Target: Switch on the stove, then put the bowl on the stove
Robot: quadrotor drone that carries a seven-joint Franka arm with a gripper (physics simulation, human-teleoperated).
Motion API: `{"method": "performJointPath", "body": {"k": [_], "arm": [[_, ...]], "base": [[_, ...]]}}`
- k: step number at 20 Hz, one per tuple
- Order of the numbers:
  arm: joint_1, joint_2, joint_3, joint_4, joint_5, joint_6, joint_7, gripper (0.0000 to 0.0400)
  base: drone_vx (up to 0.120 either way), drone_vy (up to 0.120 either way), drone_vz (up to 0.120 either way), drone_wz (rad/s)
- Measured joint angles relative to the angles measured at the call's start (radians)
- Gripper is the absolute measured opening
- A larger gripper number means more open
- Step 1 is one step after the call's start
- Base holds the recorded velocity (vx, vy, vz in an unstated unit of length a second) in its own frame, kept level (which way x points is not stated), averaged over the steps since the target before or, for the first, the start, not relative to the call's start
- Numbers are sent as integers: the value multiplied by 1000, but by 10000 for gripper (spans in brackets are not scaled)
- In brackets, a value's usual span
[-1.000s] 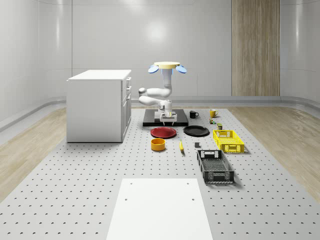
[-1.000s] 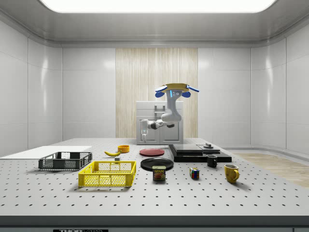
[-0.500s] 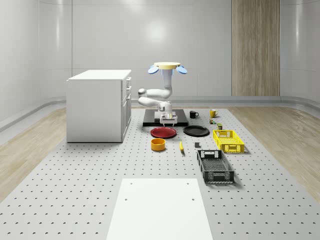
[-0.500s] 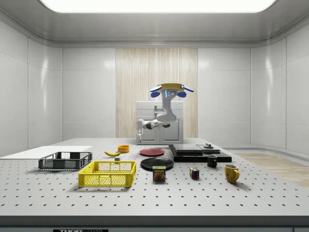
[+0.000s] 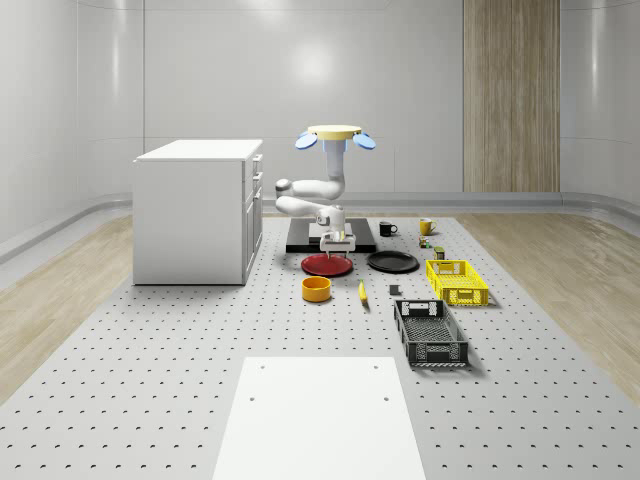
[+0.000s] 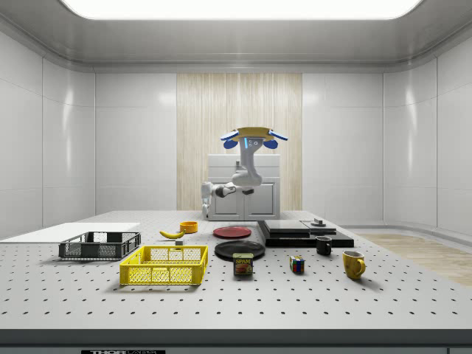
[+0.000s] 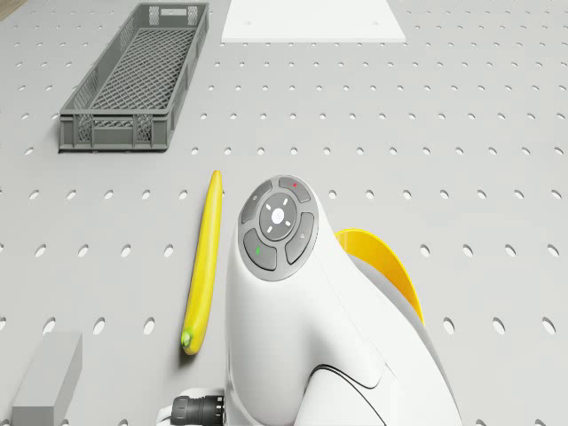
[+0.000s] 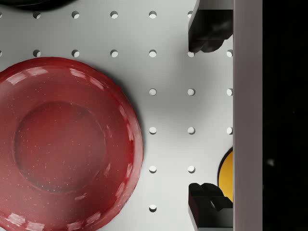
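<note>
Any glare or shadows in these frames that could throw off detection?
Wrist view: white glints on the red plate's rim, soft shadow beside it. Side view: bright ceiling panel. Whole-scene view: light bloom on the back wall, faint shadows under the gray crate.

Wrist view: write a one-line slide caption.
Open gripper hangs above the perforated table beside the red plate, nothing held.

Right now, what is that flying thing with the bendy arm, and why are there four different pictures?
It is a drone carrying a white robot arm; it hovers near the flat black stove. Two cameras stand off it, one high, one at the side. One sits on the drone, one on the wrist. Its open, empty gripper hangs beside the round red plate; you see its dark fingers there. The yellow bowl, long yellow banana and grey mesh crate lie on the holed table.
</note>
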Motion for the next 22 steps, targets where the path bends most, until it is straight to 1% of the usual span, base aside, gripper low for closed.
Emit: {"method": "performJointPath", "body": {"k": [5,9,18,20,22], "arm": [[-1,-2,0,0,1,1,0,400],[-1,-3,0,0,1,2,1,400],[-2,-5,0,0,2,5,1,400],[-2,-5,0,0,2,5,1,400],[-2,-6,1,0,3,6,2,400]], "base": [[120,0,0,0],[120,-90,0,0],[120,0,0,0],[120,-100,0,0],[120,-20,0,0]]}}
